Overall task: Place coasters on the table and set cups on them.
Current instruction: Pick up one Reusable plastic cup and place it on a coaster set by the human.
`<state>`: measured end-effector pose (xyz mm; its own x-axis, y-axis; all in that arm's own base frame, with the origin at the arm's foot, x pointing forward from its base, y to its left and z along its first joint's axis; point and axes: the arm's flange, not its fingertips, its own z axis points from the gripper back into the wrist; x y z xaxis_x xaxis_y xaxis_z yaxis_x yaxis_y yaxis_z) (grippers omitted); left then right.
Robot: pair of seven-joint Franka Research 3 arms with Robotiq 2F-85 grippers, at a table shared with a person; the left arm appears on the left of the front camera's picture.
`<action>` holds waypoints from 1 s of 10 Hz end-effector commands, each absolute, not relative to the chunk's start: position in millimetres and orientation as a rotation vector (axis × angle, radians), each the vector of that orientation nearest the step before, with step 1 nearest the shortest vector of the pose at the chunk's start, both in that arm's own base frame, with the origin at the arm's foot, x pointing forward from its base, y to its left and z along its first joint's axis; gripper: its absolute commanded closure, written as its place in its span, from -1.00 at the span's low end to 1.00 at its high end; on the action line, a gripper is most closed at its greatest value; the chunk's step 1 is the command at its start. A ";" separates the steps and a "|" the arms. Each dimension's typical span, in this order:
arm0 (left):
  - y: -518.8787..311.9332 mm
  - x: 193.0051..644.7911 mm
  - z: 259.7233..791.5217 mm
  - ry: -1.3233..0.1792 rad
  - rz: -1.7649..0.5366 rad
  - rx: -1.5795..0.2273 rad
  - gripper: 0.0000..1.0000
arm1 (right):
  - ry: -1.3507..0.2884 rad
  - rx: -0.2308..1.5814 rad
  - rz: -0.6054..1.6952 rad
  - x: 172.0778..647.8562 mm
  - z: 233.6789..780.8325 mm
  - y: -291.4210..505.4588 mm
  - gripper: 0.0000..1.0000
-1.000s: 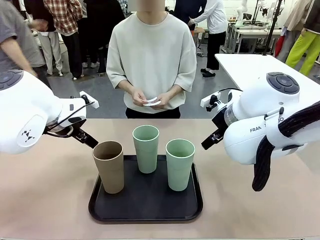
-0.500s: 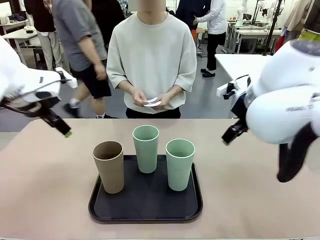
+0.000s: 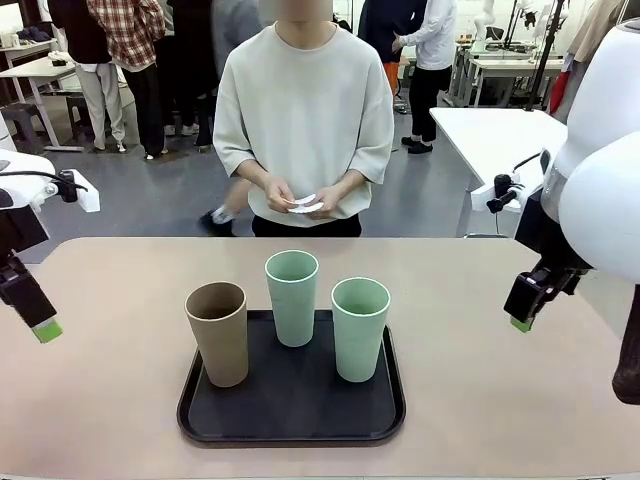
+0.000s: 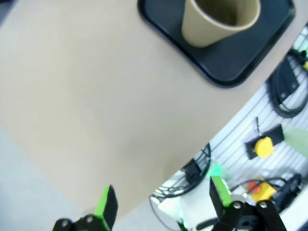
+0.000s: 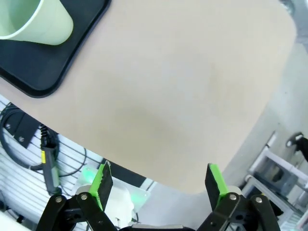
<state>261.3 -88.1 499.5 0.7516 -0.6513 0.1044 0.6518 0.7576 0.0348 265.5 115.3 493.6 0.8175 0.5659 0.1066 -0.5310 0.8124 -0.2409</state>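
**Front view.** The clock face is laid on the counter, with 12 o'clock toward the person and 6 o'clock toward the robot. A black tray lies at the centre, shifted toward 6 o'clock. It carries all three cups, which stand upright and apart from one another.
- The tan-brown cup is at the tray's 9 o'clock side.
- The middle green cup is at the tray's 12 o'clock.
- The right green cup is at the tray's 3 o'clock.

The coasters are thin white pieces held between the person's hands at 12 o'clock, beyond the counter's far edge. Their number and edge pattern cannot be made out.

The left pincer hangs at the counter's 9 o'clock edge and the right pincer near its 3 o'clock edge. Both are raised off the surface and well apart from the tray.

**Left wrist view.** The left pincer's green pads are spread wide. It is released and grasps nothing. Bare counter lies beyond it, with the tan-brown cup on a tray corner at the top of the picture.

**Right wrist view.** The right pincer is likewise released, its pads wide apart and empty. A green cup on a tray corner sits at the upper left of the picture.
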 end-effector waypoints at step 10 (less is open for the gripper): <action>63.7 327.5 466.6 -0.268 -0.344 -1.088 -1.00 | -0.267 0.931 0.030 324.3 469.2 -92.0 -1.00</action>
